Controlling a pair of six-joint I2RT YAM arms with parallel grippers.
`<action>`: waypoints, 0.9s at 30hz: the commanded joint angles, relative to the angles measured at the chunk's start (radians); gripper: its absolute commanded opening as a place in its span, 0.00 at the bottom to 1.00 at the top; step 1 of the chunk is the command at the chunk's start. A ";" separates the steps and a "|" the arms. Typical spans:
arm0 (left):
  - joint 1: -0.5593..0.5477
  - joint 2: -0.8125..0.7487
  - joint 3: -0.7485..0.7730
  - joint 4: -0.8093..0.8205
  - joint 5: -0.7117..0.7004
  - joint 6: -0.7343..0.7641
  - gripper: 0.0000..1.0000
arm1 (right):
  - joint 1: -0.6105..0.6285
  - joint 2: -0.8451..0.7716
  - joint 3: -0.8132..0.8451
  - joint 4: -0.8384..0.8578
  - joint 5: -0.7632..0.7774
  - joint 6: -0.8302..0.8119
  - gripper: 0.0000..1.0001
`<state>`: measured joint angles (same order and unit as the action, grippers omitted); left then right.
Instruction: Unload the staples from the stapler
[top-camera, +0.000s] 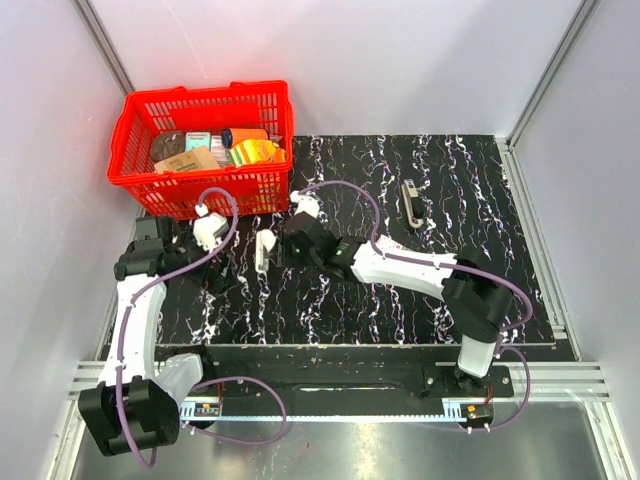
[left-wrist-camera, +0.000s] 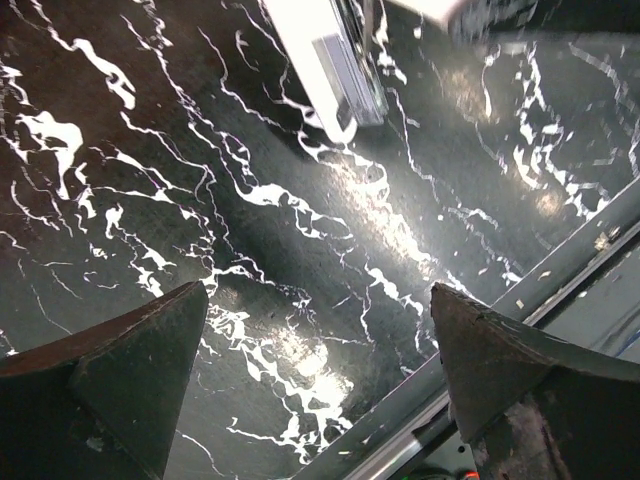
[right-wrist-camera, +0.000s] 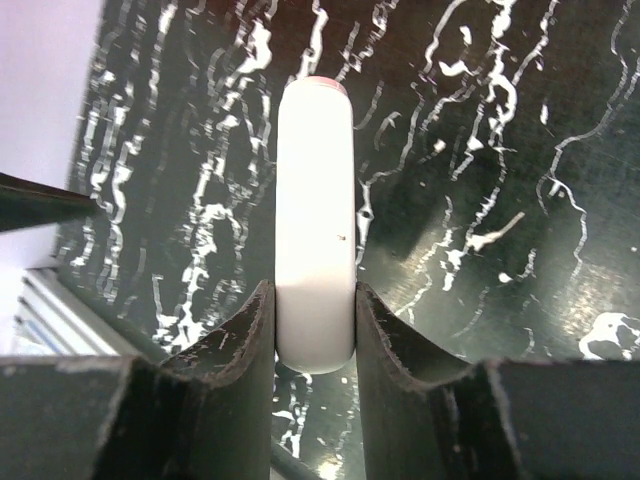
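Note:
The stapler (top-camera: 263, 250) has a white rounded cover and a silvery metal channel along one side. It is held up above the black marbled table, left of centre. My right gripper (top-camera: 272, 250) is shut on its rear end, with the white back squeezed between both fingers in the right wrist view, where stapler (right-wrist-camera: 315, 200) and right gripper (right-wrist-camera: 315, 300) fill the middle. My left gripper (top-camera: 225, 262) hangs open just left of it, holding nothing. In the left wrist view the stapler (left-wrist-camera: 335, 55) shows at the top, beyond the open left gripper (left-wrist-camera: 320, 300). No loose staples show.
A red basket (top-camera: 205, 95) full of small packets stands at the back left, close behind both grippers. A slim dark piece with a pale strip (top-camera: 410, 203) lies alone at the back right. The table's metal front rail (left-wrist-camera: 560, 260) runs close to the left gripper.

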<state>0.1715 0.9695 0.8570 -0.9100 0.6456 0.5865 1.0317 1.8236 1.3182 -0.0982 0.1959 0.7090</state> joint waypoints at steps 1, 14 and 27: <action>0.005 0.004 -0.056 0.020 0.037 0.189 0.99 | 0.010 -0.072 0.003 0.126 -0.009 0.079 0.03; 0.005 0.184 -0.050 0.037 0.164 0.308 0.99 | 0.013 -0.132 -0.114 0.288 -0.122 0.201 0.00; -0.033 0.285 -0.027 0.099 0.203 0.314 0.68 | 0.022 -0.170 -0.186 0.399 -0.184 0.264 0.00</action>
<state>0.1505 1.2343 0.7837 -0.8577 0.7906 0.8688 1.0386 1.7130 1.1328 0.1955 0.0414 0.9413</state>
